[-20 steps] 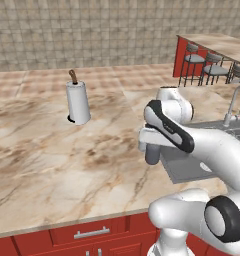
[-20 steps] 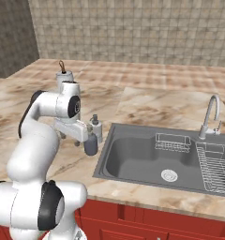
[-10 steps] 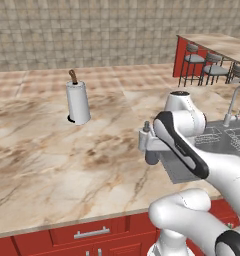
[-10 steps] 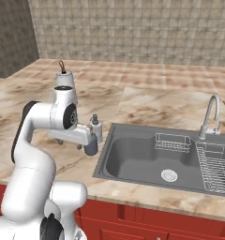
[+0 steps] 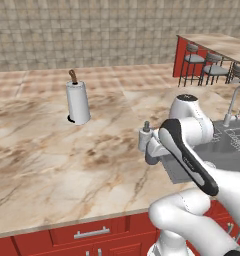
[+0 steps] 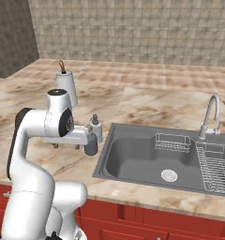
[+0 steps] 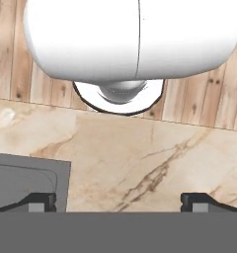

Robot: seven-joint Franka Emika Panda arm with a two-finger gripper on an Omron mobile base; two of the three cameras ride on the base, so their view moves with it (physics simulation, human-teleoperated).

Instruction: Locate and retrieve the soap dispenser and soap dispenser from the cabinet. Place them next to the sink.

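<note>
White-grey marbled dispenser (image 6: 96, 130) upright on the marble counter (image 5: 52, 165), just left of the sink (image 6: 147, 159), gripper (image 7: 118, 200) beside it with fingers (image 7: 39, 200) spread wide and holding nothing, paper-towel roll (image 5: 77, 102) well behind.

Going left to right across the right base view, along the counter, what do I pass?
Paper-towel roll → white-grey soap dispenser at the sink's left edge → sink basin → chrome tap → wire rack.
</note>
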